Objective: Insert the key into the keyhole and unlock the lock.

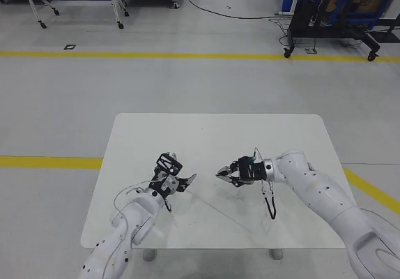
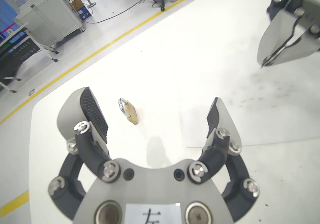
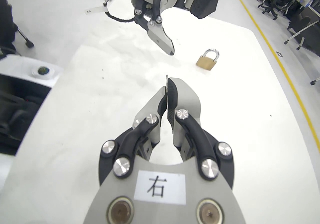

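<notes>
A small brass padlock (image 2: 130, 112) with a silver shackle lies on the white table (image 1: 290, 132), also seen as the padlock (image 3: 207, 61) from the right wrist. My left gripper (image 2: 152, 100) hangs open a short way from the lock, nothing between its fingers. In the top view the left gripper (image 1: 179, 171) faces the right gripper (image 1: 221, 174) near the table's middle. My right gripper (image 3: 167, 83) is shut on the key (image 3: 166, 80); only a thin metal edge sticks out past the pads. The left gripper (image 3: 187, 27) hovers above and beside the lock.
A black cable loop (image 1: 270, 206) hangs from the right wrist. The table's near edge (image 1: 214, 245) runs close behind both arms. Wheeled carts (image 1: 332, 31) and yellow floor lines (image 1: 186, 54) lie beyond the table.
</notes>
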{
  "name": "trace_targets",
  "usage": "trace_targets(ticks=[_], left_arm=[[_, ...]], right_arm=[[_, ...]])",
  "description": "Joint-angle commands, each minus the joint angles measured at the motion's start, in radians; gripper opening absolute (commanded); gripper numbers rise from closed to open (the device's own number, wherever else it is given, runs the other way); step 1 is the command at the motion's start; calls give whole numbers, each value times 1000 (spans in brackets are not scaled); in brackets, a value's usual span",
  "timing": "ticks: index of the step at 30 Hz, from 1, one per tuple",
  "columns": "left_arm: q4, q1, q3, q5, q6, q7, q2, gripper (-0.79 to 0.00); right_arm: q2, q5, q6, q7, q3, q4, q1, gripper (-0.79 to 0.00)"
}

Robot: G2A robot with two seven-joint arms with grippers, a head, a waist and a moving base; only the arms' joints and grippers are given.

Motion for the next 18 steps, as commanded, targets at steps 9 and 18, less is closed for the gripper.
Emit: trace_targets(ticks=[9,18], left_arm=[[-43,29,-96,-115,-148,-9,16,0],[156,-29,-151,-589,-475,-44,26,0]], right_arm=[[6,153,0,-1,-70,23,32,-785],[-8,374,0,66,-118,25,4,-785]])
